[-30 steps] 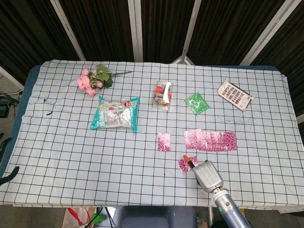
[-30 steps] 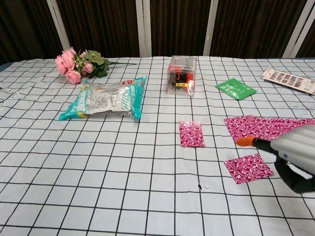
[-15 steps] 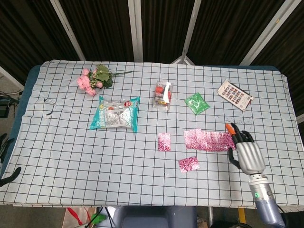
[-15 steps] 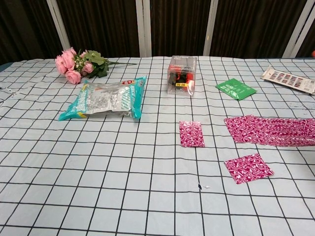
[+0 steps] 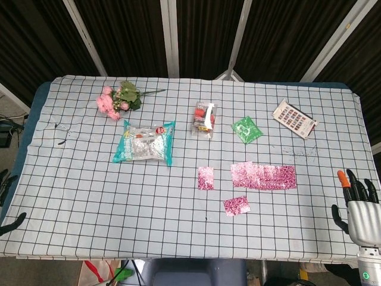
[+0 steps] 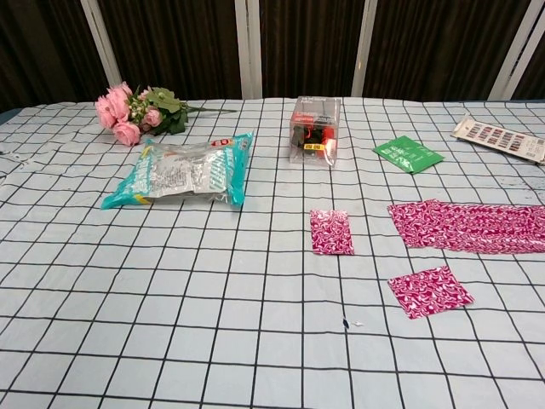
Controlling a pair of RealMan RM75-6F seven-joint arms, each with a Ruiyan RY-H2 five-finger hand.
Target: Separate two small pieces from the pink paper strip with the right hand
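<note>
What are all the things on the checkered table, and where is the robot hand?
pink paper strip: 1, pink patterned, right of middle, lying flat
small pink pieces: 2, pink patterned; one left of the strip, the other nearer the front edge, both apart from the strip
snack bag: 1, teal and silver, left of middle
flower bunch: 1, pink with green leaves, far left
clear box: 1, see-through with red and dark contents, middle back
green packet: 1, green, right of the clear box
card: 1, pale with rows of small coloured patches, far right
tablecloth: 1, white with black grid
right robot hand: 1, grey with an orange fingertip, off the table's right front corner, fingers apart, holding nothing
</note>
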